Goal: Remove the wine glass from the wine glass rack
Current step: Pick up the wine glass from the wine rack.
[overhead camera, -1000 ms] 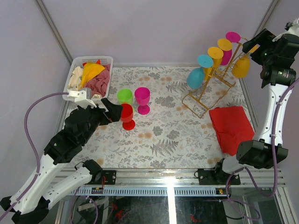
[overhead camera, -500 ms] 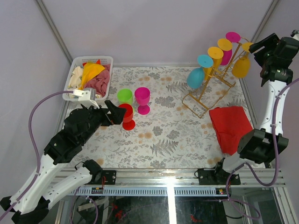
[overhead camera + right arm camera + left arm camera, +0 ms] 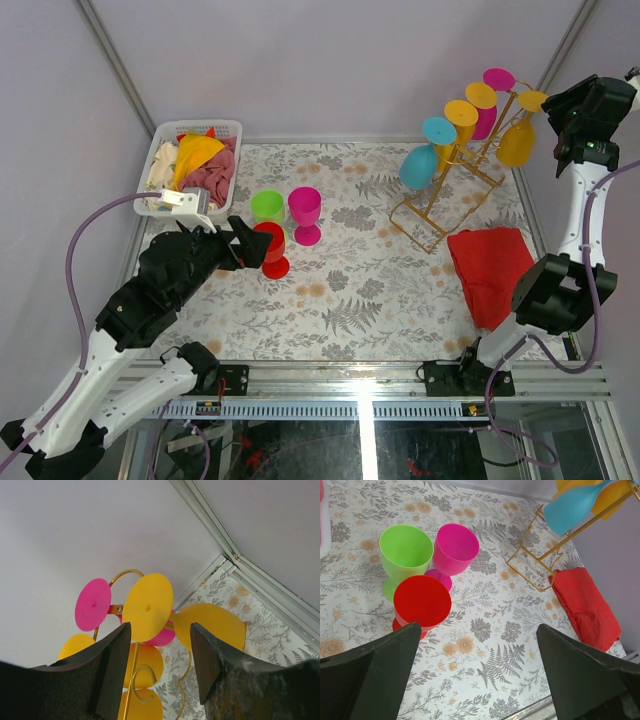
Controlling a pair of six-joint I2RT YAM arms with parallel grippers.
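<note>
Top external: right end effector point(image 3: 556, 112) pulled back from yellow wine glass point(image 3: 516, 145).

The right gripper point(image 3: 157, 630), fingers spread, faces a yellow wine glass point(image 3: 148, 605) hanging beside a pink glass point(image 3: 93, 604) on the gold rack point(image 3: 127, 571).

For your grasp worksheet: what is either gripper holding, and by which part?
Nothing. Left fingers open, short of red glass; right fingers apart, flanking the stem of the yellow glass.
</note>
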